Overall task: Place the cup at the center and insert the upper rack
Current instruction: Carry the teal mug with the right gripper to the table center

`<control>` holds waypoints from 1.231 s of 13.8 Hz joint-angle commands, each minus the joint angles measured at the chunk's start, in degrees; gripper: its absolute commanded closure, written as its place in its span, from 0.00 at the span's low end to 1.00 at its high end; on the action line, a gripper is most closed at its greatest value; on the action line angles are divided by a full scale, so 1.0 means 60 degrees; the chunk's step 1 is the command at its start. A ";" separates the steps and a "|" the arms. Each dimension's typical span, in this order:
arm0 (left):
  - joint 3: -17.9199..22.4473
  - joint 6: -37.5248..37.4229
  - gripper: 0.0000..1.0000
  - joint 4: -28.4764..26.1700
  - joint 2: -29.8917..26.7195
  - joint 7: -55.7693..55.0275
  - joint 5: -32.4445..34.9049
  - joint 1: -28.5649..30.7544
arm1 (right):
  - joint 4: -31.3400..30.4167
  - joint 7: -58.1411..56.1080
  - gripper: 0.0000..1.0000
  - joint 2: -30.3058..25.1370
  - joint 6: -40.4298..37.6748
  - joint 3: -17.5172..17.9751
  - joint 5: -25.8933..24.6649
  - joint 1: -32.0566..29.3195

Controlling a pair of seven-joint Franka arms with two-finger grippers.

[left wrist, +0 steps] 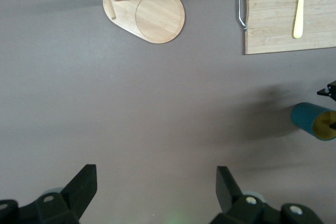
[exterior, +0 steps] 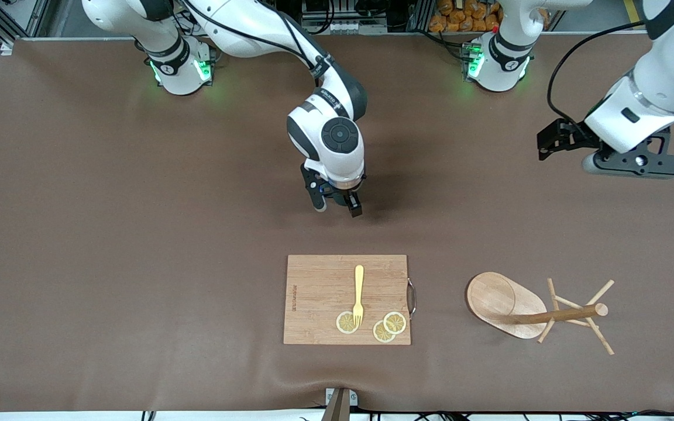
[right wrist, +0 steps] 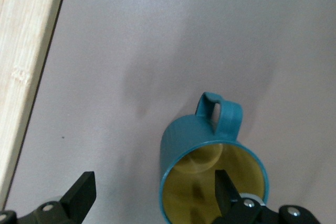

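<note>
The right gripper (exterior: 337, 207) sits low over the middle of the table, its jaws spread apart, one finger (right wrist: 227, 188) dipping inside the rim of the cup (right wrist: 210, 169) and the other outside it — nothing is clamped. The cup stands upright on the brown table (exterior: 138, 234), farther from the front camera than the cutting board (exterior: 325, 292), which carries a yellow fork (exterior: 358, 292) and lemon slices (exterior: 372, 324). The upper rack (exterior: 524, 310) stands upright on its base beside the board, toward the left arm's end. The left gripper (left wrist: 155, 187) waits in the air over bare table there, jaws wide and empty.
</note>
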 commanded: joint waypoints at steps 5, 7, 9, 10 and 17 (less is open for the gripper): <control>-0.0576 0.0395 0.00 0.0018 0.0176 -0.1023 -0.0079 -0.0013 | 0.0173 -0.1001 0.00 -0.0684 -0.1290 0.0078 0.0212 -0.0703; -0.0591 0.0454 0.00 0.0018 0.0191 -0.1126 -0.0079 -0.0042 | 0.0349 -0.1658 0.00 -0.1093 -0.1906 0.0049 0.0459 -0.0982; -0.0635 0.0542 0.00 0.0018 0.0264 -0.1243 -0.0079 -0.0057 | 0.0335 -0.2623 0.00 -0.1576 -0.2476 0.0049 0.0651 -0.1493; -0.0708 0.0571 0.00 0.0047 0.0380 -0.1374 -0.0079 -0.0057 | 0.0335 -0.3049 0.00 -0.1738 -0.2740 0.0035 0.0637 -0.1685; -0.1338 0.1537 0.00 0.0499 0.1624 -0.4258 0.0097 -0.1211 | 0.0335 -0.6213 0.00 -0.2456 -0.4307 -0.0010 0.0622 -0.3530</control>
